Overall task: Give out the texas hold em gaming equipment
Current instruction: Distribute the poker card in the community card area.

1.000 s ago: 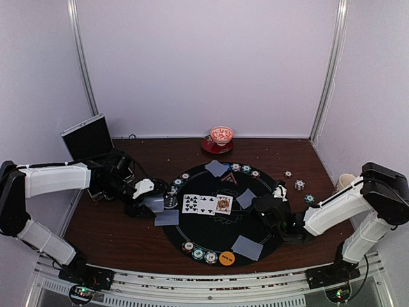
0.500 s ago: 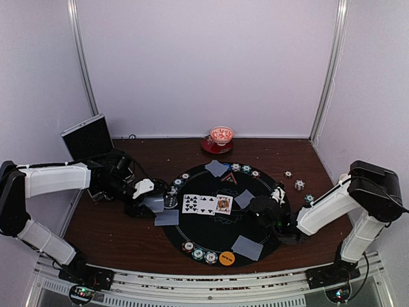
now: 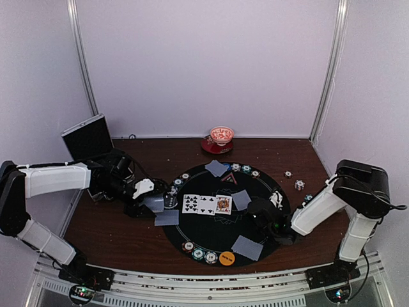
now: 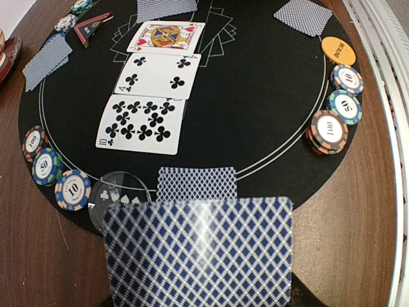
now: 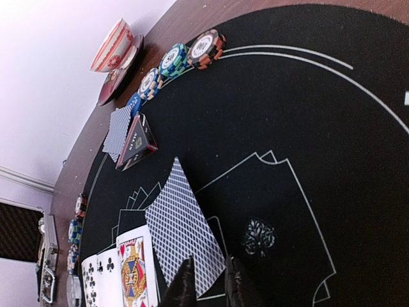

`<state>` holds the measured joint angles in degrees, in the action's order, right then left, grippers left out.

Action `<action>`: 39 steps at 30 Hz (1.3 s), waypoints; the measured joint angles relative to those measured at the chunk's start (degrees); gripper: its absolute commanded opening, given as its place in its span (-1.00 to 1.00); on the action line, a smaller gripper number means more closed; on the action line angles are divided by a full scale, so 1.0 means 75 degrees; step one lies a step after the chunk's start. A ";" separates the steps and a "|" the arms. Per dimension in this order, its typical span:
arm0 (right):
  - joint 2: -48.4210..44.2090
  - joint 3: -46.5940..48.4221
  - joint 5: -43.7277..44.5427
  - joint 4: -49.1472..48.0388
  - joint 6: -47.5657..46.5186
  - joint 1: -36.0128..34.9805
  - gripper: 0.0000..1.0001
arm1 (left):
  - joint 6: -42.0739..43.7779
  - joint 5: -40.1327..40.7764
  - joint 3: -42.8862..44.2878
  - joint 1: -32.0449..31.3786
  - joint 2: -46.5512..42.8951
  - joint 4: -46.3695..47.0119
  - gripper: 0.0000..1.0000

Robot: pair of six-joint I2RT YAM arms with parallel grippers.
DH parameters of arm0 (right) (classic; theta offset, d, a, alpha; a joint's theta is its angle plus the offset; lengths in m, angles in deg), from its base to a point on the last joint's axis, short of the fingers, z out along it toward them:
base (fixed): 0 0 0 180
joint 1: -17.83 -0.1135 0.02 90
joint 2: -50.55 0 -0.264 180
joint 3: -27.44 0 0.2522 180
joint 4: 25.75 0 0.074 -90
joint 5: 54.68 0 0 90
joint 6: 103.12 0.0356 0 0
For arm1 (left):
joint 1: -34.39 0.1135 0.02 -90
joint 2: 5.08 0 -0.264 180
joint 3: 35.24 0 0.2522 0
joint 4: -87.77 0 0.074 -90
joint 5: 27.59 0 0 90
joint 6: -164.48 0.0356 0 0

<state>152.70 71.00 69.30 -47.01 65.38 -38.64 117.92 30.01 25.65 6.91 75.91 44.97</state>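
Listing contents by position relative to the black mat (image 3: 211,231).

Centre of mat: three face-up cards in a row, the ten of clubs (image 4: 144,125), four of clubs (image 4: 156,75) and jack of hearts (image 4: 167,36), with neighbouring edges touching.

Right of centre, on the mat: one face-down card (image 5: 182,230), lying flat. The right gripper (image 5: 209,286) stands at its near corner with its fingertips a narrow gap apart and nothing clamped between them.

Left rim of mat: the left gripper (image 3: 148,203) is closed on a deck of grey-blue-backed cards (image 4: 198,252), held back-up just outside the rim. The deck hides the fingers in the wrist view. A second face-down card (image 4: 197,184) lies across the mat's white line. Three striped chips (image 4: 46,166) and a clear disc (image 4: 118,195) sit along the same rim.

Near rim of mat: three chip stacks (image 4: 340,105) in a curve, with an orange marker disc (image 4: 338,50) at the end of the row and a third face-down card (image 3: 247,247) just inside.

Far rim of mat: a fourth face-down card (image 3: 216,168), a black-and-red triangular piece (image 5: 137,144) and a row of chips (image 5: 172,59).

Off the mat, right side: three loose chips (image 3: 299,185) on the wooden table (image 3: 115,230).

Off the mat, far side: a red-and-white bowl (image 3: 222,134) on its red saucer (image 3: 209,148).
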 measured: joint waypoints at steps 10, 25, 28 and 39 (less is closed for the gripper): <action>-0.0038 -0.0026 -0.0286 -0.0070 -0.0079 -0.0076 -0.34 | 0.0000 0.0000 0.0000 0.0000 0.0000 -0.0003 0.15; -0.0289 0.0093 -0.0262 0.0615 -0.0388 -0.0493 -0.22 | 0.0003 0.0000 0.0000 0.0000 0.0000 0.0000 0.16; -0.0379 0.0111 -0.0248 0.0839 -0.0507 -0.0510 -0.04 | 0.0003 0.0000 0.0000 0.0000 0.0000 0.0000 0.16; -0.1518 0.1014 -0.0108 0.2465 -0.1888 -0.0227 0.94 | 0.0000 -0.0003 0.0000 0.0000 0.0000 0.0000 0.16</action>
<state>141.31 78.61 68.49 -28.52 51.21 -40.34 117.92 29.99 25.65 6.91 75.91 44.97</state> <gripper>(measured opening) 0.871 0.581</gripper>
